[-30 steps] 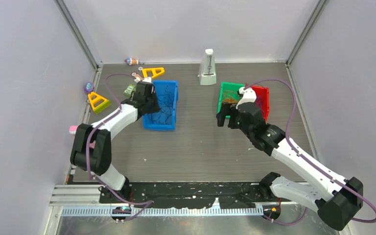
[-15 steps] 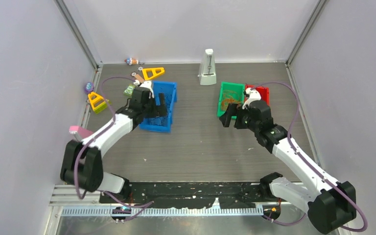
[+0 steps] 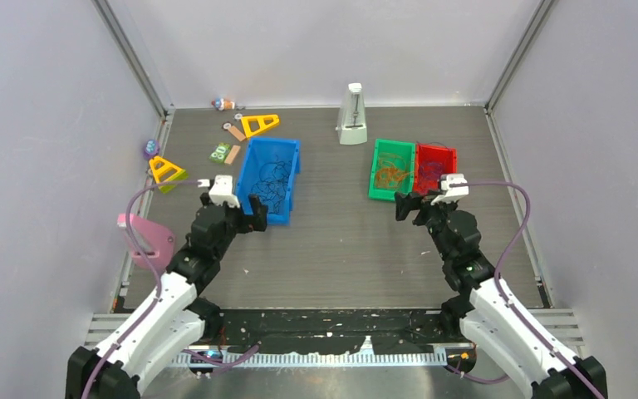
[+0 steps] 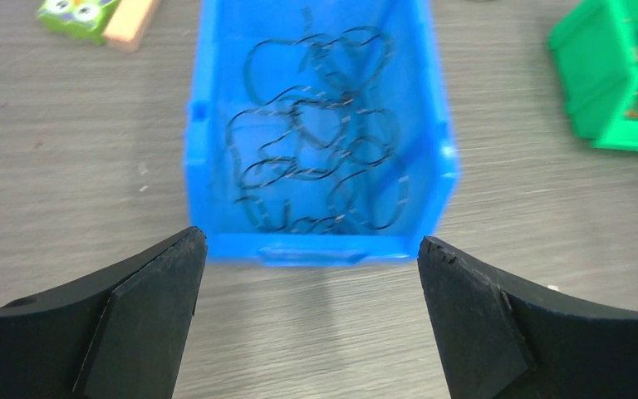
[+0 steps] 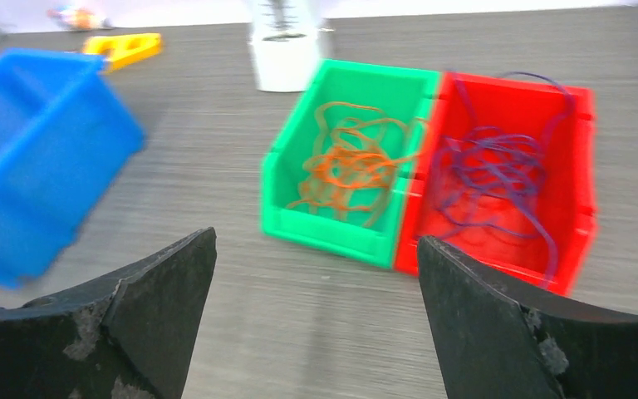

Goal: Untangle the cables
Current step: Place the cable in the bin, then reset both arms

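Thin black cables (image 4: 322, 160) lie in loose loops inside a blue bin (image 4: 200, 141). Orange cables (image 5: 346, 170) fill a green bin (image 5: 332, 233), and dark purple cables (image 5: 492, 170) lie in the red bin (image 5: 577, 166) touching its right side. My left gripper (image 3: 247, 214) hovers open just short of the blue bin's (image 3: 292, 166) near end, nothing between its fingers (image 4: 145, 307). My right gripper (image 3: 413, 208) stands open in front of the green bin (image 3: 373, 179) and red bin (image 3: 451, 158), also empty.
A white metronome-like object (image 3: 352, 115) stands at the back centre. Yellow triangles (image 3: 259, 125) (image 3: 166, 172), a green block (image 3: 219, 153) and a small figure (image 3: 224, 104) lie back left. A pink piece (image 3: 145, 238) sits at the left edge. Walls close three sides.
Both arms have pulled back toward the near edge. My left gripper came out of the blue bin and opened; my right gripper withdrew from over the green and red bins.
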`<state>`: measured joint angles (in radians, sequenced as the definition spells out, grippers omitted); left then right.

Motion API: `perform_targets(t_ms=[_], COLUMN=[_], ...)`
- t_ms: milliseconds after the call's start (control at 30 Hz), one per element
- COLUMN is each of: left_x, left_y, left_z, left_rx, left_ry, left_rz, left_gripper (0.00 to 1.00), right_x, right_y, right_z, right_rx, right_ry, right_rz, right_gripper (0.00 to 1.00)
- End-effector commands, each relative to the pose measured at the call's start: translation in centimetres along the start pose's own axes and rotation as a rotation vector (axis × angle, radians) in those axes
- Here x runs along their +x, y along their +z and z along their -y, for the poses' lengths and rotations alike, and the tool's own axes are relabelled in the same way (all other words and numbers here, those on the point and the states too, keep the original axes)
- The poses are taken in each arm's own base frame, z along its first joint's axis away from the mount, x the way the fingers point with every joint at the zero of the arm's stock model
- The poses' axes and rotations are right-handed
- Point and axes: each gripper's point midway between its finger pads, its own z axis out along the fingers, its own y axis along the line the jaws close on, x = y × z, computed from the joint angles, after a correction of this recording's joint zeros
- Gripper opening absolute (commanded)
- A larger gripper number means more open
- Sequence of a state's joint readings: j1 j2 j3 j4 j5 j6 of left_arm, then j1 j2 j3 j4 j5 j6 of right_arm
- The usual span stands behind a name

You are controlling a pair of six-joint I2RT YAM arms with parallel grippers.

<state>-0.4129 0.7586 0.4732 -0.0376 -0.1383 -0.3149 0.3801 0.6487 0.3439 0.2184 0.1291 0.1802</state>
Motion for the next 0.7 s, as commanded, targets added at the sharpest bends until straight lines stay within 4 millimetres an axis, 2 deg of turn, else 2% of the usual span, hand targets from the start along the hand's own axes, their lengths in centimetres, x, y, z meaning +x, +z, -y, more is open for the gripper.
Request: perform_targets(t_ms=[0,67,133,167,200,233,267,300,333,400,433,467,500,633,667], left_x=[-1.6,-1.4,-1.8,-2.2,-2.6,-3.0,-3.3,-3.7,-4.1,-4.3,-4.4,-4.8,-4.5,-5.4,-5.5], left_y=[0.6,0.4,0.5,0.6,0.8,1.3,1.9,2.3,2.7,3.3,3.4,3.5,3.6,3.6,3.5], left_z=[-4.4,-6.2,-6.8,-7.2,-7.6,-7.6,-7.7,-8.1,-8.4,-9.1,-9.6,-10.2,-10.2,-10.7,-10.9], left_rx=[-0.203,-0.291,-0.317,-0.334,-0.339,-0.322,-0.316,-0.329,-0.339,-0.362,-0.380,-0.403,-0.386,-0.377,-0.383], left_ry=[0.039,0.028,0.084,0.102,0.109,0.124,0.134,0.150,0.173,0.234,0.265,0.279,0.284,0.278,0.272], left_rz=[0.242,0.258,0.260,0.271,0.277,0.276,0.269,0.261,0.257,0.246,0.266,0.296,0.265,0.301,0.310], left_gripper=[0.99,1.00,1.00,1.00,1.00,1.00,1.00,0.99,1.00,1.00,0.99,1.00,1.00,1.00,1.00], right_x=[-2.2,-1.8,-1.8,-1.2,-1.7,-0.5,-1.2,-0.7,-1.6,-2.0,-1.8,-2.0,-1.8,-1.6,-0.7], right_y=[1.1,1.8,2.1,2.5,2.5,3.0,3.3,3.7,3.8,4.4,5.1,5.4,5.8,5.6,5.3], right_z=[5.1,6.3,7.6,8.3,9.2,10.1,10.7,11.0,11.4,12.1,11.7,12.5,12.3,12.8,13.0], right_rx=[0.256,0.316,0.375,0.399,0.429,0.455,0.479,0.487,0.489,0.472,0.423,0.428,0.402,0.403,0.410], right_ry=[-0.088,-0.120,-0.131,-0.149,-0.148,-0.155,-0.162,-0.173,-0.176,-0.154,-0.151,-0.146,-0.137,-0.170,-0.180], right_rz=[0.135,0.121,0.149,0.142,0.185,0.154,0.183,0.160,0.189,0.208,0.195,0.180,0.163,0.125,0.090], right_gripper=[0.96,0.97,0.96,0.96,0.97,0.97,0.97,0.97,0.98,0.98,0.98,0.99,1.00,0.98,0.97])
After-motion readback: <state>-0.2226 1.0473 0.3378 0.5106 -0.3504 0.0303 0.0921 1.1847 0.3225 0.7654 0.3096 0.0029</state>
